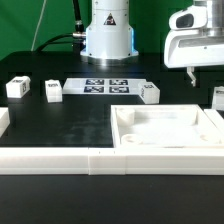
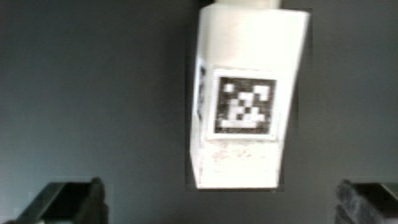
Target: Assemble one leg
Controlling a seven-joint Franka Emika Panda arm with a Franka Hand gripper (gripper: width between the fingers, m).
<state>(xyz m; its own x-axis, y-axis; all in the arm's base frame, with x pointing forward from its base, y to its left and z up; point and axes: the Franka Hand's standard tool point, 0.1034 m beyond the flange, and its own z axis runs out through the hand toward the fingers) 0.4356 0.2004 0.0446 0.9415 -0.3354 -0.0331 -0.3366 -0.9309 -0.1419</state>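
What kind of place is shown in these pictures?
Probably a robotics lab workbench: the arm's base on a black table, the marker board before it, and small tagged legs laid out.

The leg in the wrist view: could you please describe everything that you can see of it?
The leg is a long white plastic-looking block with a black-and-white square tag on its upward face. It lies flat on the dark table. Nothing touches it; the gripper is open, fingers clear of it.

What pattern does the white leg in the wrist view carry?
A black-and-white square tag on the small white plastic peg-like leg; clearest in the wrist view.
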